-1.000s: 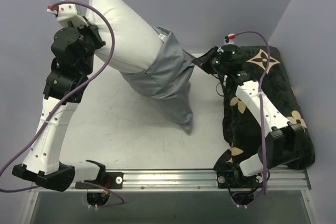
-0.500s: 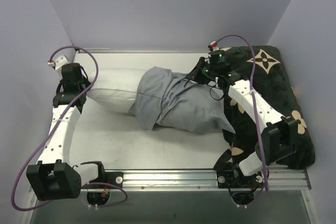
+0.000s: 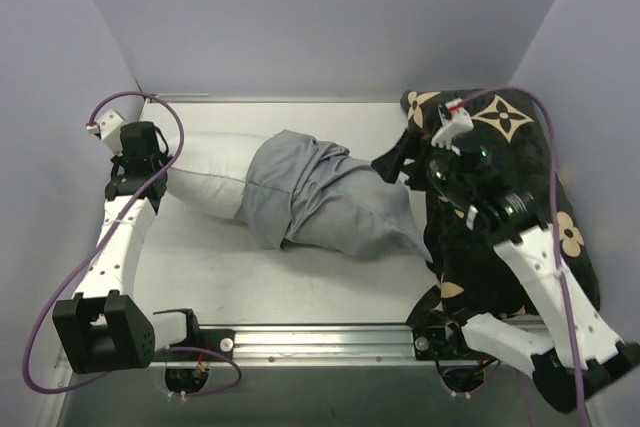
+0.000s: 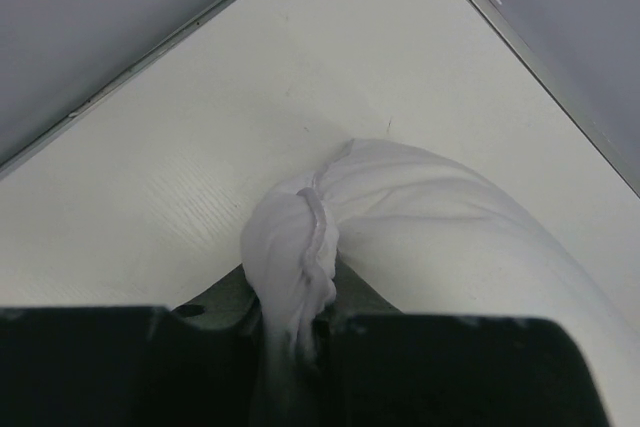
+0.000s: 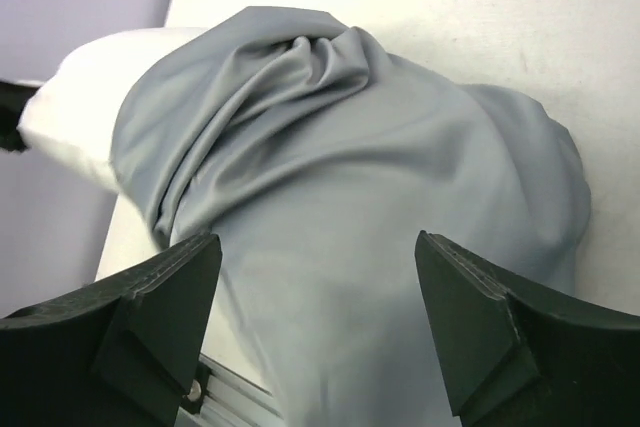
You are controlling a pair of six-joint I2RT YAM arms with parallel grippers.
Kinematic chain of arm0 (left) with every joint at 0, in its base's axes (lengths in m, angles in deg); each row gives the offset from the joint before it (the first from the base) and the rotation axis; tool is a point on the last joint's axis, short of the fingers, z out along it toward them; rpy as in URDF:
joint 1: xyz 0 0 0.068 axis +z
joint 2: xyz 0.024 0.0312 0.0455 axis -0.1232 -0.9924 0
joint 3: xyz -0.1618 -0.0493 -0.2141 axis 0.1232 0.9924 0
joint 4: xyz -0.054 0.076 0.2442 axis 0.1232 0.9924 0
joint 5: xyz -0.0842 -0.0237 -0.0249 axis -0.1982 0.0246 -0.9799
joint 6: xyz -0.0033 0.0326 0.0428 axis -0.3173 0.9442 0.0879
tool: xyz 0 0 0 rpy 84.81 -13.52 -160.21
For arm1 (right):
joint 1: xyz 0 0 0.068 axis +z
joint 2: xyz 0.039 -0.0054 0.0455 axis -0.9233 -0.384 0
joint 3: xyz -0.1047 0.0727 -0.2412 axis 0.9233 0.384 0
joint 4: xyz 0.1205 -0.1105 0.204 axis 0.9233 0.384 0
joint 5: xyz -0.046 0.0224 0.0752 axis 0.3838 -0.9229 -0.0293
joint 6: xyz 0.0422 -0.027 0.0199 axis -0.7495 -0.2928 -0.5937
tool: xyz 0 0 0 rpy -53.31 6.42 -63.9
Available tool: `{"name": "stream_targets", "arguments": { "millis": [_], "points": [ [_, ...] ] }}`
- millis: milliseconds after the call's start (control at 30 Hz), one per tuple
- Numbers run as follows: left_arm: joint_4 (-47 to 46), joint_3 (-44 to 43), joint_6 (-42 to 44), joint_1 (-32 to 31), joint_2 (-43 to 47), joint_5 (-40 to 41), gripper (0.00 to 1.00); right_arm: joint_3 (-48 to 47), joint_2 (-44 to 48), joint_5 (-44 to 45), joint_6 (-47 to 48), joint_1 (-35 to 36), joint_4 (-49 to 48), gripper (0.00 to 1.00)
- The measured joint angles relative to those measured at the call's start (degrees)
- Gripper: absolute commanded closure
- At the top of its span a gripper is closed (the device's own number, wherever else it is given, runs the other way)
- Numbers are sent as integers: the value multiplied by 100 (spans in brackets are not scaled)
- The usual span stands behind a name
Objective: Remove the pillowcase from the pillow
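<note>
Your left gripper (image 4: 295,322) is clamped on a bunched corner of the white pillow (image 4: 440,217), near the left edge of the tabletop (image 3: 300,282). Your right gripper (image 5: 315,247) is spread wide with nothing in it, just over the grey pillowcase (image 5: 350,177). The pillowcase lies crumpled over the pillow's right half mid-tabletop. It reaches the black flower-patterned cushion (image 3: 540,147) at the right edge.
</note>
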Motion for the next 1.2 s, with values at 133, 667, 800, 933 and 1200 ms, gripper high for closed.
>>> {"name": "stream_targets", "arguments": {
  "millis": [133, 667, 800, 933, 1200],
  "points": [
    [-2, -153, -63, -2, -177, 13, 100, 905, 1355, 66, 17, 264, 170, 14],
    [2, -476, -98, 4, -505, -70, 100, 1541, 1539, 1582, 101, 1600, 1207, 82],
    [61, -780, -114, 11, -758, -142, 100, 1384, 1633, 1825, 70, 1596, 1445, 100],
    [201, -1134, -173, 35, -1064, -306, 100, 1137, 1628, 2004, -44, 1335, 1690, 100],
    [634, -1764, -452, 83, -1515, -1246, 100, -966, 938, 1117, -35, -483, 2033, 100]
  ]
}}
